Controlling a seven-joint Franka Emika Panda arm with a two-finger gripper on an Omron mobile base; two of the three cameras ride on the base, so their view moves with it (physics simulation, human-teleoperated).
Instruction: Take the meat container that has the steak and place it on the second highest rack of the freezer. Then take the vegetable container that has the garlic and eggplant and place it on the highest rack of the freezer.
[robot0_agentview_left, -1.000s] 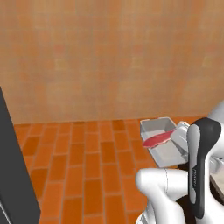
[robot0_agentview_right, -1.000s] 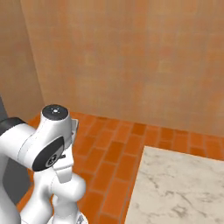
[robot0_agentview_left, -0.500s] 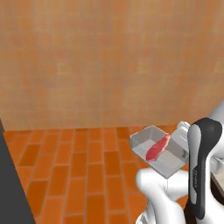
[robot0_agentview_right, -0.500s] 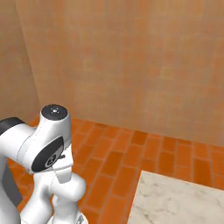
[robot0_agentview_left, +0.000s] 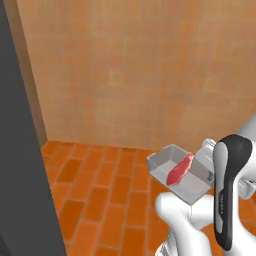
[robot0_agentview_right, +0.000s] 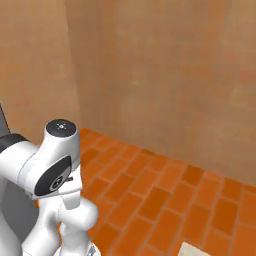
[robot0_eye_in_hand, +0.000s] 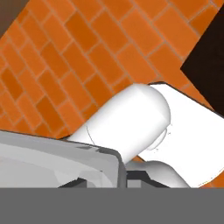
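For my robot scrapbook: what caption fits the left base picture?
Robot arm carries a grey tray with the steak above the brick floor.

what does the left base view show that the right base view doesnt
Only in the left base view: the grey meat container with the red steak lying in it, carried above the floor at the end of the arm, and a tall dark panel along the left edge. Only in the right base view: a pale scrap of surface at the bottom edge. Both share the orange brick floor, the tan wall behind it, and the robot's white arm.
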